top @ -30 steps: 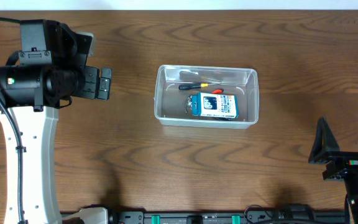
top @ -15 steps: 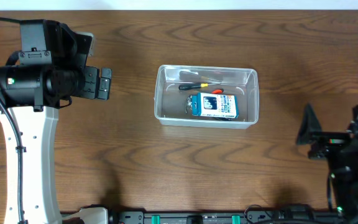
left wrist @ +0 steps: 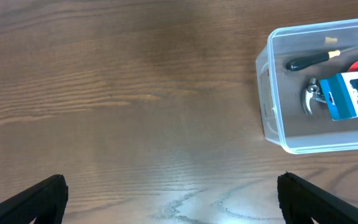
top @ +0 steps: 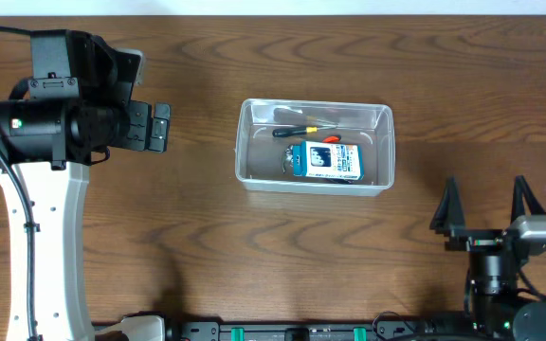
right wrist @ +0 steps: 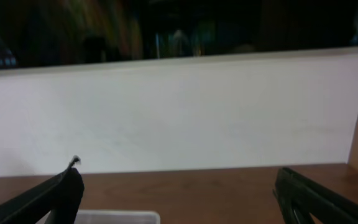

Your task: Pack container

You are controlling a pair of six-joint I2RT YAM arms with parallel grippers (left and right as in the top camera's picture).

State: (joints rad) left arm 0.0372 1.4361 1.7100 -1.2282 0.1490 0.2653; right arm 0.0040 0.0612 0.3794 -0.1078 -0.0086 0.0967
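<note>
The right fingers (top: 447, 208) stand spread wide with nothing between them, high over the near right part of the desk (top: 254, 246) and aimed at the far edge. The left fingers (left wrist: 36, 199) are just as wide and empty, out on the left side and facing toward the middle. Between the two arms, well apart from both, the clear container (top: 242, 152) sits mid-desk: ahead and to the left of the right fingers, and off to the side of the left ones. Inside it lie a black-handled screwdriver (top: 292, 131), a small red piece (top: 331, 139), a blue-and-white box (top: 328, 161) and a bit of bare metal (left wrist: 309, 98) against that box. I see nothing loose on the desk and no lid, so the packing looks all but finished to me, with little left beyond perhaps closing up.
</note>
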